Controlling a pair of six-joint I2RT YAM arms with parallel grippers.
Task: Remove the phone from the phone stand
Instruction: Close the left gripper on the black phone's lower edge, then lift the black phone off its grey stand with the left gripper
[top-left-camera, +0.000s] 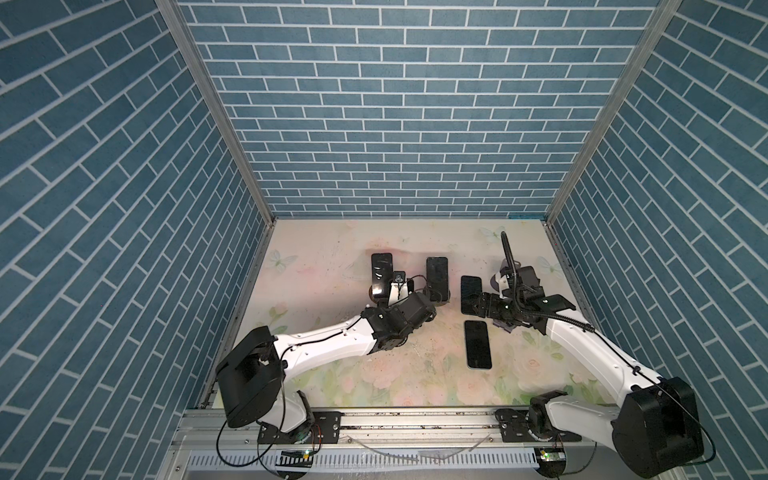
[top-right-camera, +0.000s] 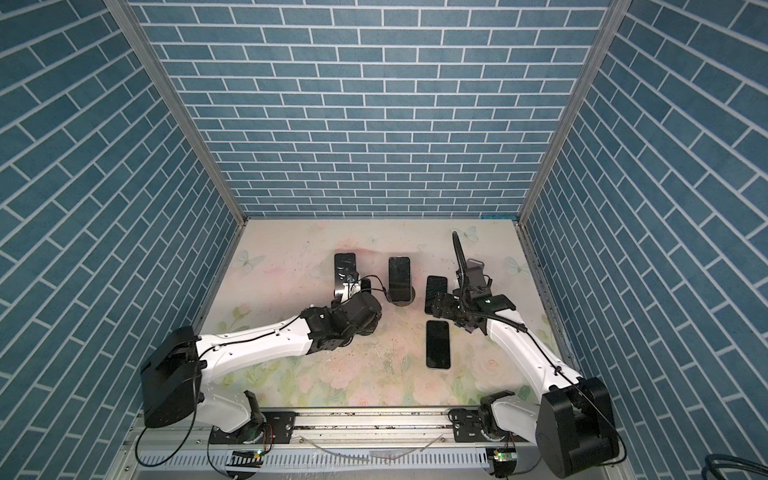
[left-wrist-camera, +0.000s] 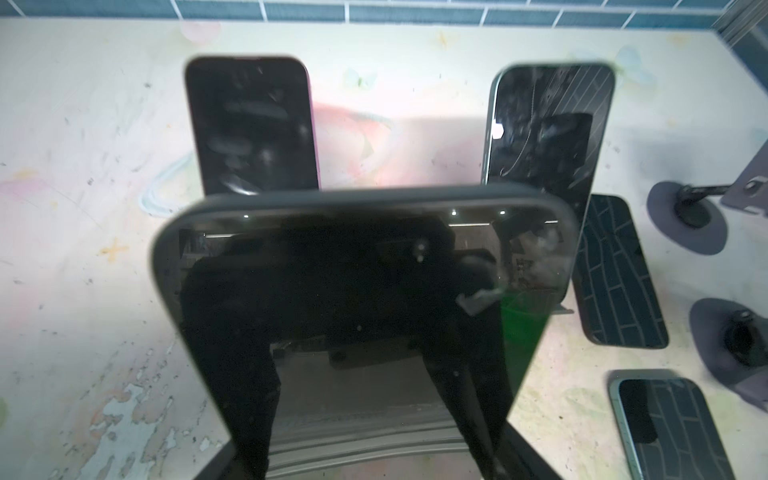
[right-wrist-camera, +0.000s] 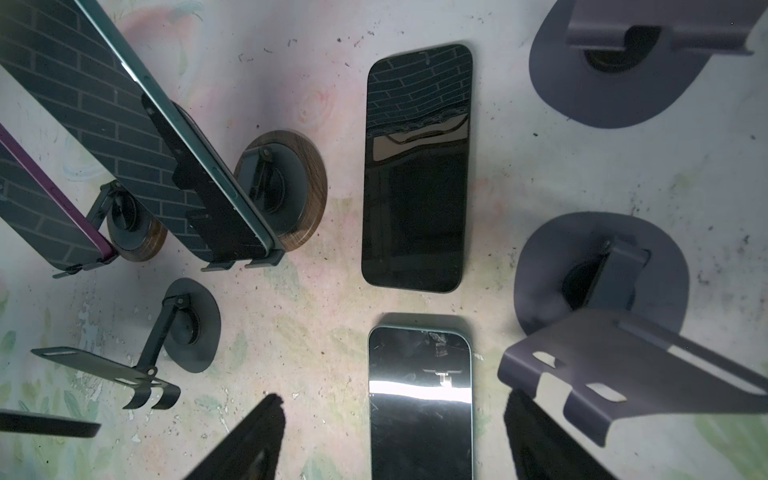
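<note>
1. Room: blue brick-pattern walls (top-left-camera: 399, 124) close in the surface (top-left-camera: 324, 249) on three sides. Metal posts (top-left-camera: 216, 116) run up both back corners.
2. Surface: a pale floral print with butterflies, scuffed and speckled with dark marks (the print flakes off in patches).
3. Front edge: a metal rail (top-left-camera: 415, 419) carries both arm bases.
4. Left gripper (left-wrist-camera: 368, 453): pressed onto the long edges of the phone (left-wrist-camera: 365, 291), which it holds above the surface, screen toward the wrist camera.
5. Behind the held phone, a purple-edged phone (left-wrist-camera: 249, 124) and a green-edged phone (left-wrist-camera: 548, 124) lean on stands with round wooden bases (right-wrist-camera: 282, 187).
6. Dark stand (right-wrist-camera: 99, 365): its tilted plate carries no phone in the right wrist view.
7. Right gripper (right-wrist-camera: 392, 415): fingers spread, gripping nothing, above the near flat phone (right-wrist-camera: 419, 399).
8. A far flat phone (right-wrist-camera: 415, 166) lies just beyond the near one, both screen-up on the surface. Two grey stands (right-wrist-camera: 598, 270) sit beside them.
</note>
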